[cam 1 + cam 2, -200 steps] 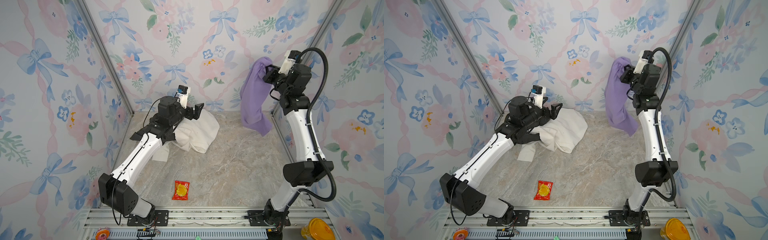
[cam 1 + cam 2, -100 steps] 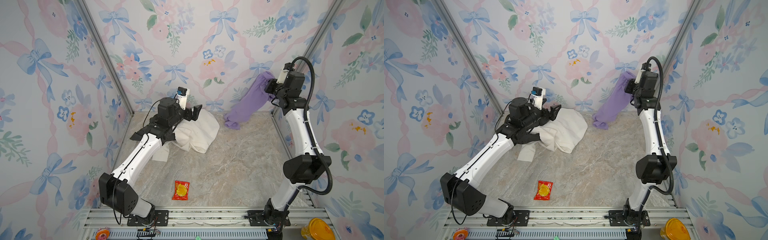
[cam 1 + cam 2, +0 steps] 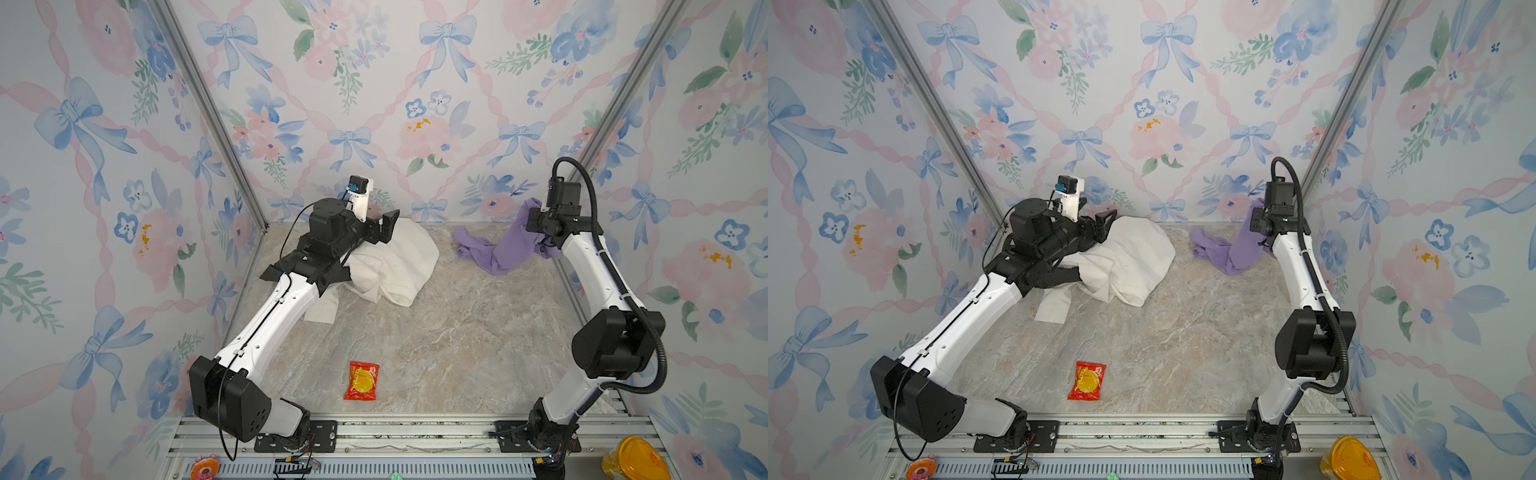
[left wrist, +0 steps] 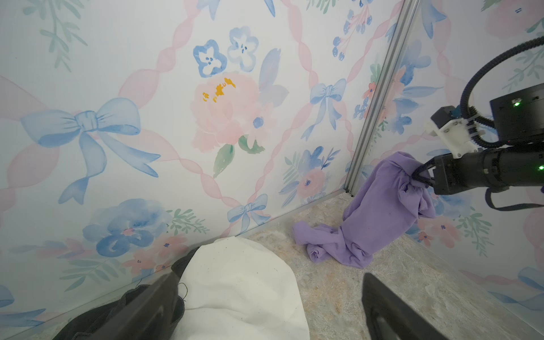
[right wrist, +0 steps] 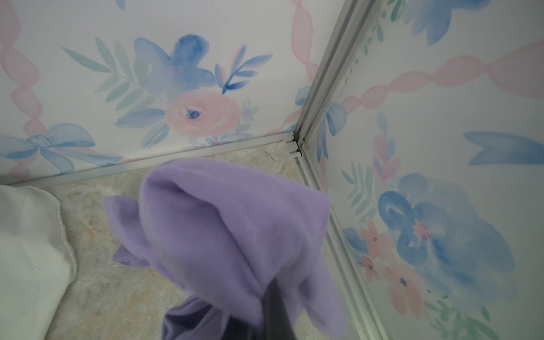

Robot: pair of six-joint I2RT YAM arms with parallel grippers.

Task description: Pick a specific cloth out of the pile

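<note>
The lavender cloth [image 3: 507, 245] [image 3: 1233, 249] hangs from my right gripper [image 3: 537, 226] [image 3: 1261, 227], which is shut on its upper end near the back right corner. The cloth's lower end lies crumpled on the floor [image 4: 332, 244]. The left wrist view shows the right gripper [image 4: 418, 178] pinching a bunched fold. In the right wrist view the cloth [image 5: 229, 229] covers most of the right gripper [image 5: 273, 297]. The pile's cream-white cloth [image 3: 395, 266] [image 3: 1125, 262] [image 4: 241, 288] lies apart at the back left, with a dark garment [image 4: 97, 318] beside it. My left gripper [image 3: 386, 224] [image 3: 1105, 224] [image 4: 270, 318] hovers open over the white cloth.
A red and yellow packet [image 3: 362, 380] [image 3: 1087, 381] lies on the marble floor near the front. Floral walls close in the back and both sides, with a metal corner post [image 5: 321, 97] just behind the purple cloth. A yellow container [image 3: 636, 459] sits outside at the front right.
My right gripper has come down from high against the wall with the lavender cloth, whose lower end now rests on the floor. The left arm has stayed put.
</note>
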